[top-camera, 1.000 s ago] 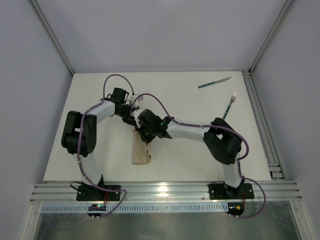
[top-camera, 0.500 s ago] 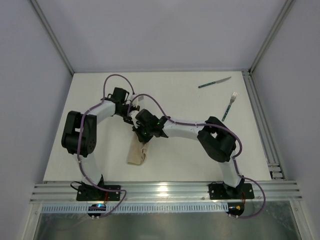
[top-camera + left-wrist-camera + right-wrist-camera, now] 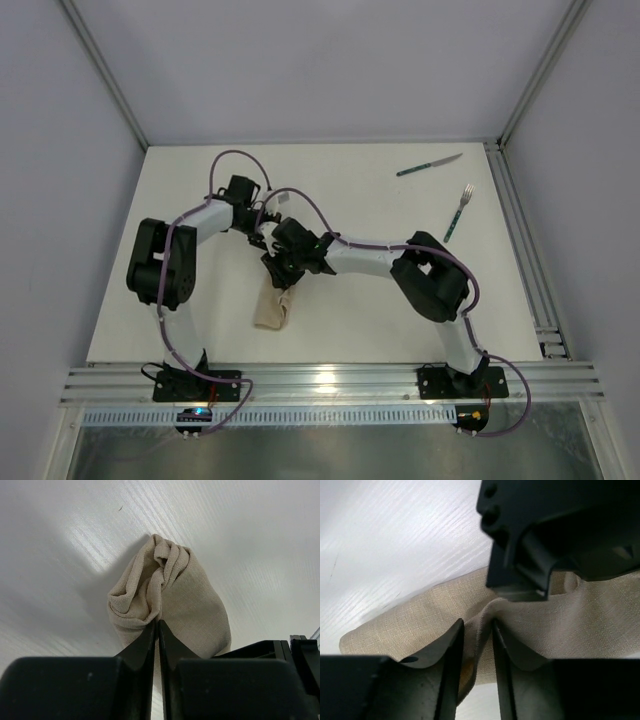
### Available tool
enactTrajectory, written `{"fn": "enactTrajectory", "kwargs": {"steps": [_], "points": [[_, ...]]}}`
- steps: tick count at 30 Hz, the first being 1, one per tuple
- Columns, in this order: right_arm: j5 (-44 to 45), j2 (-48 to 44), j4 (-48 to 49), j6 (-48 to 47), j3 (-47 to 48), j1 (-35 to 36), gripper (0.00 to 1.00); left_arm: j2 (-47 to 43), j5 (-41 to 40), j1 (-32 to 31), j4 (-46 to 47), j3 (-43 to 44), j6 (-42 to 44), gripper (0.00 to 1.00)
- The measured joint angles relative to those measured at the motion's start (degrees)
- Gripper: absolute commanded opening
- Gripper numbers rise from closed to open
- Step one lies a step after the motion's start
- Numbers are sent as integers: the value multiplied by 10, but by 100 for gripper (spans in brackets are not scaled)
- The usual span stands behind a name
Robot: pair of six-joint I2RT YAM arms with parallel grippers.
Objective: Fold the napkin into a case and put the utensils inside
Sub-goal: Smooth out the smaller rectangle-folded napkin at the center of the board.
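Note:
The beige napkin (image 3: 272, 310) lies bunched below both grippers at the table's left-centre. My left gripper (image 3: 266, 242) is shut on its upper edge; in the left wrist view the cloth (image 3: 170, 600) lies in folds beyond the closed fingertips. My right gripper (image 3: 281, 272) is opening around a ridge of the same cloth (image 3: 420, 615), right beside the left gripper's black body (image 3: 560, 530). The knife (image 3: 428, 165) and the fork (image 3: 459, 212), both with green handles, lie on the table at the far right, away from both grippers.
A white table (image 3: 380, 310) with an aluminium rail (image 3: 330, 380) along the near edge and another (image 3: 520, 240) down the right side. Grey walls stand round the back and sides.
The right gripper and the napkin have shifted slightly left. The cloth is about as bunched as a second ago. The knife and fork have not moved.

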Motion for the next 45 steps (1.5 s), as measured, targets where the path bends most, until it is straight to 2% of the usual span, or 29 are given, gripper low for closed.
{"fn": "enactTrajectory", "kwargs": {"steps": [2,7,13,17,20,24,27,35,45], "points": [[-3,-3,0,0,0,0,43,1,-1,-1,-4,3,4,6],[-2,-37,-2,-8,-8,-3,50,12,-5,-11,-16,8,20,6],[-14,-115,1,-18,-20,-17,51,13,-7,-14,-19,10,28,5],[-49,-171,23,-15,-68,-54,51,13,-8,-15,-19,10,29,5],[-62,-195,36,-11,-115,-103,56,13,-11,-21,-19,10,32,5],[-80,-178,49,-12,-133,-161,58,13,-16,-38,-23,15,39,5],[-95,-152,87,-14,-135,-179,59,22,-19,-55,-30,30,43,5],[-140,-65,161,-3,-143,-191,59,37,-21,-76,-42,53,44,5],[-151,-39,260,16,-167,-194,59,39,-23,-79,-51,55,44,4]]}}
